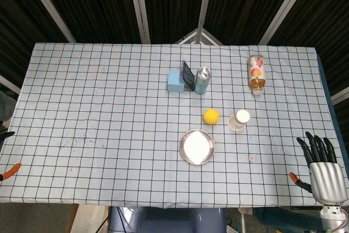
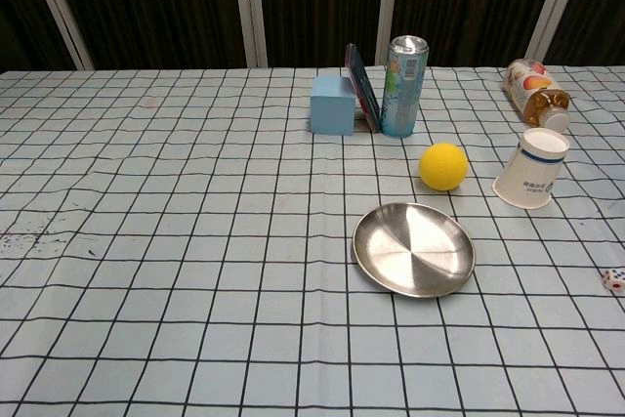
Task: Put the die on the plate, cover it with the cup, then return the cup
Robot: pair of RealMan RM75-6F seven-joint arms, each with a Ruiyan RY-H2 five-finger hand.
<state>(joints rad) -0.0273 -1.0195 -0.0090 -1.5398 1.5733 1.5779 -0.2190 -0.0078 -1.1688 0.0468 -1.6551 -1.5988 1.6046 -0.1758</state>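
Tabletop [image 1: 109,107]: covered in a white cloth with a black grid.
Room: dark slatted panels and pale bars behind.
Plate [image 1: 197,146]: bare, near the table's middle.
Die [image 1: 251,159]: right of the plate, apart.
Cup [image 1: 239,120]: upside down.
Right hand [image 1: 322,162]: fingers spread, holding nothing.
Left hand: barely in view.

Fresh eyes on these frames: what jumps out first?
The shiny metal plate sits empty near the table's middle, with a bright yellow ball just behind it. To the ball's right a paper cup stands upside down. The tiny die lies far right, nearest the right hand, which hovers open at the table's edge.
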